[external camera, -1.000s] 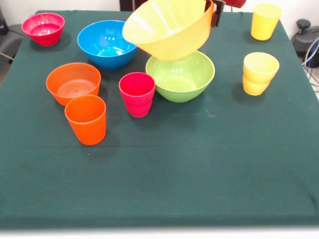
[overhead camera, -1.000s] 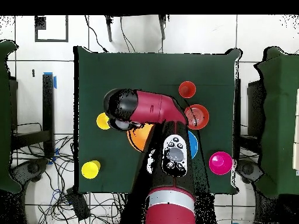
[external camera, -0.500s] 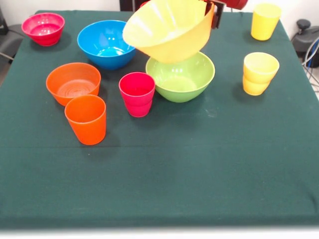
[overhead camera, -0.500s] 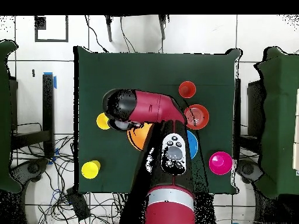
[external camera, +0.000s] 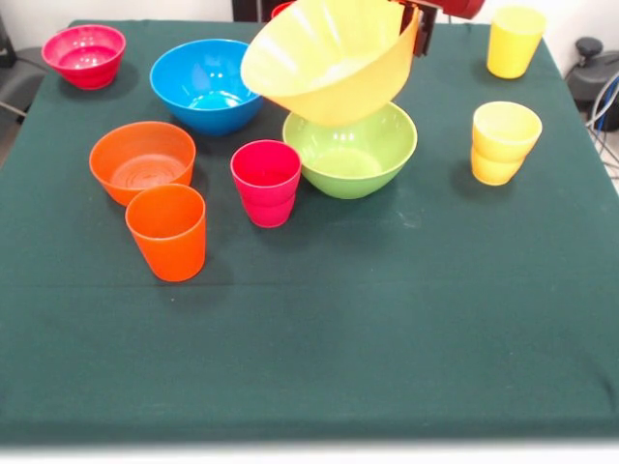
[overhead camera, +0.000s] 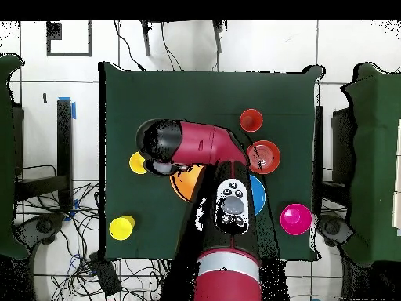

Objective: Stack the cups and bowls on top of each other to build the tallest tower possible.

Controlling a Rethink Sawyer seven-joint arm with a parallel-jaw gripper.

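Yellow bowl (external camera: 329, 63), pinched at its three-o'clock rim by the gripper (external camera: 418, 24), hangs tilted over the green bowl (external camera: 353, 155); next, level and lower it.

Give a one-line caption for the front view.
Gripper holds the tilted yellow bowl by its rim above the green bowl.

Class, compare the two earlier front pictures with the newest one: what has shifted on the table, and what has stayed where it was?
The big yellow bowl, held tilted at its rim by the gripper, has drifted slightly down and to the picture's right above the green bowl. It has not been let go. The blue bowl, orange bowl, pink bowl and all the cups kept their places.
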